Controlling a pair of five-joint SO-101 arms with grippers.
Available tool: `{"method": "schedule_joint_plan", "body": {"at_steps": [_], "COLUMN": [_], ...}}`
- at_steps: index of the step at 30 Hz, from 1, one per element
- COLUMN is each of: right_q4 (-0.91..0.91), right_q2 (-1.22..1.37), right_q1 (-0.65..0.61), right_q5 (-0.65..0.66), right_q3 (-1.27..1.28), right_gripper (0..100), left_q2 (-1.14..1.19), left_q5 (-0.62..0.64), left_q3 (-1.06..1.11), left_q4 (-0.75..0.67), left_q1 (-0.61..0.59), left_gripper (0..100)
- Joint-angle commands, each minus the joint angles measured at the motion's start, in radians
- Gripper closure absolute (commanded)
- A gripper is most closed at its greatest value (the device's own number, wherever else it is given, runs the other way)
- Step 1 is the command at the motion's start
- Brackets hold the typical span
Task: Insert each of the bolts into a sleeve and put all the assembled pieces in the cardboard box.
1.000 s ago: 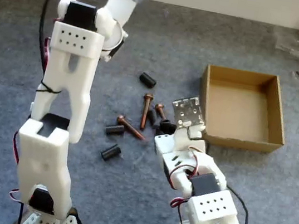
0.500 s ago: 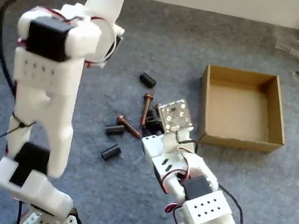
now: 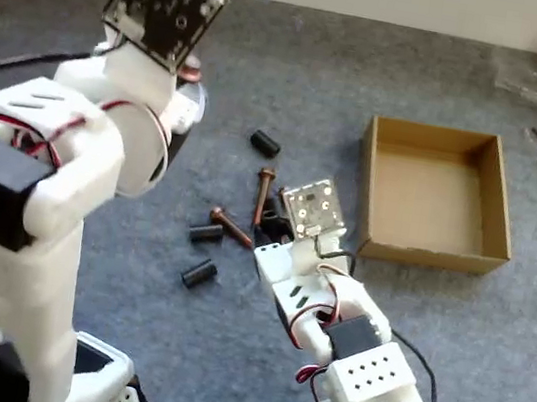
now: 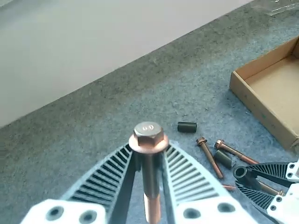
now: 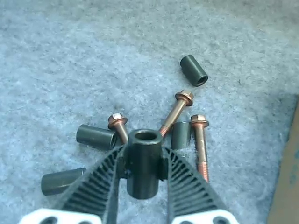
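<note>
robotics lab tabletop, grey felt mat

The bolt is coppery metal with a dull shine; the sleeve is dark and matt; the box is plain brown cardboard; the table cover is grey, rough, fuzzy cloth.

The high camera looks steeply down on the grey worktop, with the arm bases nearest it. Each wrist camera sits close behind its own claw, the left claw and the right claw, facing out past it. All three views share the loose bolts mid-worktop.
</note>
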Motion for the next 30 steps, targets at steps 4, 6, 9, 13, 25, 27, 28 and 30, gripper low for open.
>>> {"method": "schedule_joint_plan", "body": {"at_steps": [4, 6, 9, 13, 25, 27, 28, 30], "right_q4": [-0.036, -0.036, -0.036, -0.038, -0.291, -0.317, -0.325, -0.334], "right_q2": [-0.021, -0.021, -0.021, -0.021, -0.021, -0.021, -0.021, -0.021], "right_q1": [-0.008, -0.010, -0.007, -0.007, -0.010, -0.012, -0.012, -0.012], "right_q5": [-0.014, -0.014, -0.084, -0.129, -0.132, -0.130, -0.130, -0.127], "right_q3": [-0.022, -0.022, -0.022, -0.024, 0.025, 0.025, 0.024, 0.024], "right_gripper": [99.4, 99.4, 99.4, 99.4, 99.4, 99.4, 99.4, 99.4], "left_q2": [-0.289, -0.372, -0.456, -0.538, -0.846, -0.900, -0.918, -0.951], "left_q5": [0.003, 0.002, 0.005, 0.035, 0.422, 0.466, 0.479, 0.477], "left_q3": [0.410, 0.539, 0.702, 0.840, 1.141, 1.198, 1.224, 1.273], "left_q4": [-0.281, -0.377, -0.493, -0.605, -0.810, -0.855, -0.881, -0.931], "left_q1": [0.019, 0.018, 0.018, 0.018, 0.018, 0.016, 0.013, 0.002], "left_gripper": [99, 99, 99, 99, 99, 99, 99, 99]}}
